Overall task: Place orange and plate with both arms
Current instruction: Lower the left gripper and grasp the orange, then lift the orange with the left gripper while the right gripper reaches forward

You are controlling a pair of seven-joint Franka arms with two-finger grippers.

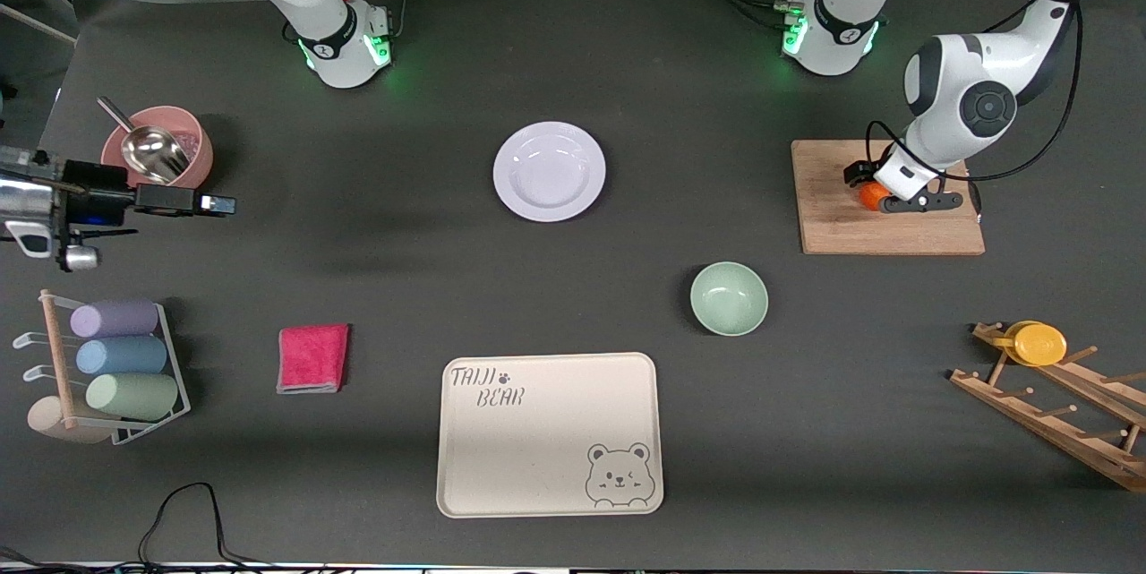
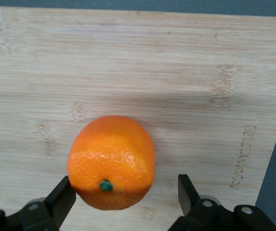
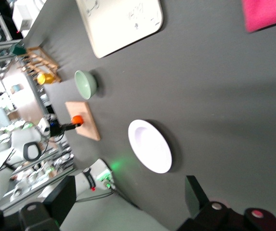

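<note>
Left gripper (image 2: pixel 126 201) down on the wooden cutting board (image 1: pixel 842 229), jaws spread wide around the orange (image 2: pixel 111 162). One fingertip (image 2: pixel 63 192) looks to be just touching the peel; the other stands clear of it with board showing between. Not clamped. Orange rests on the board, green stem nub facing the wrist camera. In the front view the fruit is mostly covered by the gripper; only a sliver of orange shows.

Right gripper (image 3: pixel 128 202) waits high up near the pink bowl (image 1: pixel 192 153), jaws wide apart, nothing between them. In the front view its arm is cut off at the frame edge.

Plate (image 1: pixel 549 171) lies bare on the dark table (image 1: pixel 376 225), well apart from the board, about midway between the two grippers. Nothing on it.

Green bowl (image 1: pixel 729 298): nearer the front camera than the board, nothing in it. Pink bowl holds a metal scoop (image 1: pixel 148 149). Cream bear tray (image 1: pixel 551 435) bare. Wire rack (image 1: pixel 175 377) carries four cups on their sides: lilac, blue, green, cream. Yellow-orange mug (image 1: pixel 1039 343) sits on the wooden peg rack (image 1: pixel 1056 417), nearer the camera than the board. Pink cloth (image 1: pixel 313 358) folded, beside the tray.
</note>
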